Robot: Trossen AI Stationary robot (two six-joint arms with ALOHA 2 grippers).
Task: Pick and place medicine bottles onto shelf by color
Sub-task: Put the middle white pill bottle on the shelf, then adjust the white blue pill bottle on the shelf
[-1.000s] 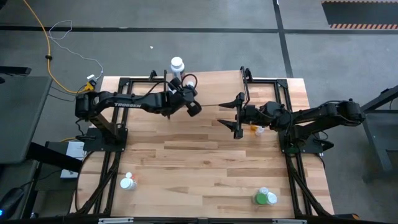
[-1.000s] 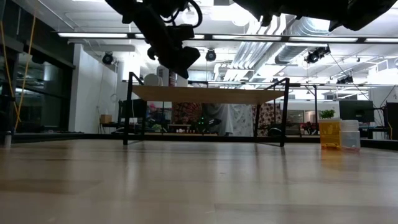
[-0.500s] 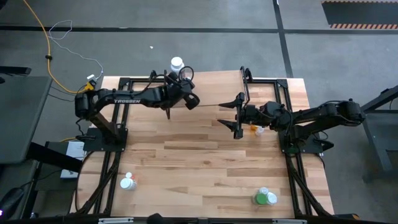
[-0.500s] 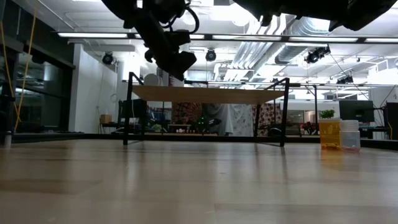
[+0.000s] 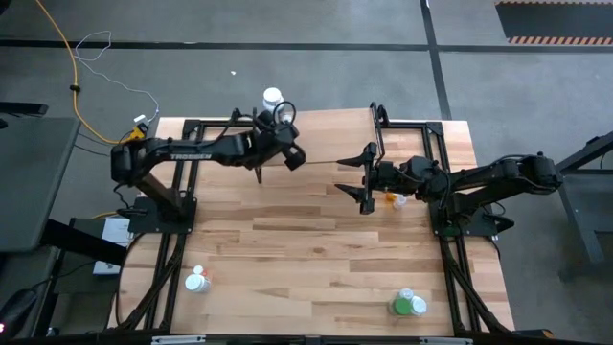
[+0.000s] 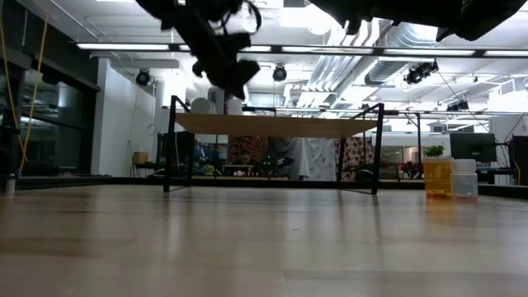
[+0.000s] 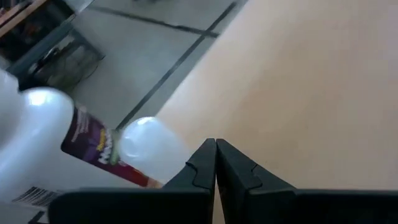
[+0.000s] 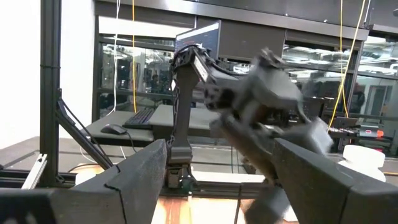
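Two arms reach over the wooden surface (image 5: pixel 316 240) seen from above; the left gripper (image 5: pixel 290 156) hangs over the shelf (image 5: pixel 326 134) at the far edge, just beside a white-capped bottle (image 5: pixel 273 98) standing on the shelf's left end; the right gripper (image 5: pixel 365 178) hovers near the shelf's right side, its fingers spread wide, with an orange bottle (image 5: pixel 392 200) close beside that arm; a white bottle (image 5: pixel 197 281) sits near the front left, and a green bottle (image 5: pixel 403 305) with a white one touching it near the front right.

At table height, the shelf (image 6: pixel 272 124) stands on thin black legs; the left gripper (image 6: pixel 233 77) hangs above its left end; an orange bottle (image 6: pixel 437 177) and a clear one stand at far right.

From the left wrist, the fingers (image 7: pixel 202 165) are pressed together, holding nothing; white bottles (image 7: pixel 146 146) lie just beside them.

From the right wrist, the fingers (image 8: pixel 134 174) stand wide apart.
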